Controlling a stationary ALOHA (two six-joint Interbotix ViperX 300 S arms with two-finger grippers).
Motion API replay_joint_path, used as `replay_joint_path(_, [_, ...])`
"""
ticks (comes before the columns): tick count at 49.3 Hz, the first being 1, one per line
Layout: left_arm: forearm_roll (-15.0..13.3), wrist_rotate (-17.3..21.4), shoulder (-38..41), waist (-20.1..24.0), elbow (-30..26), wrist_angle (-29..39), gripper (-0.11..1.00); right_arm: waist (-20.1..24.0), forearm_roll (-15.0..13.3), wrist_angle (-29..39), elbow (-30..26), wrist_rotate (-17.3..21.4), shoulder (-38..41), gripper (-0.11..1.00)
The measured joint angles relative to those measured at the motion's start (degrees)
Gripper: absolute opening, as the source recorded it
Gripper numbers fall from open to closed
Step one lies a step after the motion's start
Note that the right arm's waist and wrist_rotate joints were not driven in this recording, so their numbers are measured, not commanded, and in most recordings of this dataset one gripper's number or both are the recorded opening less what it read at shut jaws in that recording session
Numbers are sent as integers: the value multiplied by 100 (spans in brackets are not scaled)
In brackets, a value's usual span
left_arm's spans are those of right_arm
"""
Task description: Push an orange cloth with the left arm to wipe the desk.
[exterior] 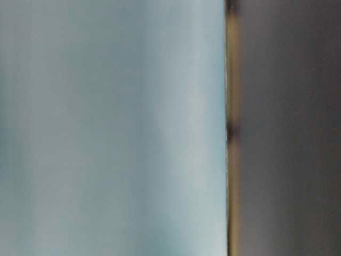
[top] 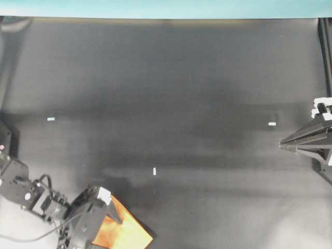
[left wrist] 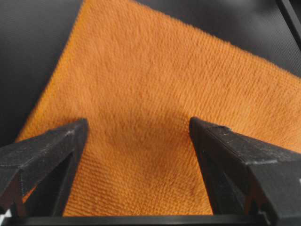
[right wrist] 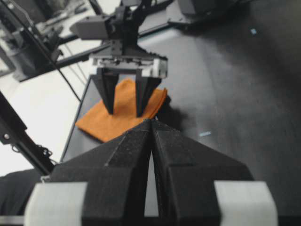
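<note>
Cloth: the orange cloth (top: 124, 231) lies flat at the desk's (top: 171, 93) near-left corner.
My left gripper (right wrist: 125, 113): jaws wide, fingertips just above the cloth, clamping nothing.
My right gripper (right wrist: 151, 123): jaws pressed together, empty, well apart from the cloth.

The cloth (top: 127, 231) lies on the table (top: 171, 83) at its near-left corner, well apart from the tape mark (top: 154, 171) up and to its right. The left tool (right wrist: 124, 112) stands over the cloth, both fingers (left wrist: 44, 157) just above it. The right tool (top: 282, 143) sits far right of the cloth, at the table's edge.
</note>
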Motion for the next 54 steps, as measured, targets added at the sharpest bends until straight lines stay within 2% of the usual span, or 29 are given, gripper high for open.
replay_joint_path(8, [-9,360,-826,176,105,105,84,-9,0,0,-9,-9,-9,0])
replay_joint_path(16, [0,703,-1793,158,316,686,84,0,0,9,-9,-9,-35,0])
replay_joint_path(25, [0,712,-2953,176,615,1380,84,0,0,18,18,0,-53,0])
replay_joint_path(41, [0,712,-4781,176,1441,1494,84,0,0,26,62,-9,-62,0])
replay_joint_path(47, [0,712,-5159,185,1600,1503,84,0,0,26,79,-9,-62,0])
replay_joint_path(54, [-9,712,-5229,176,1644,1512,84,0,0,26,114,0,-62,0])
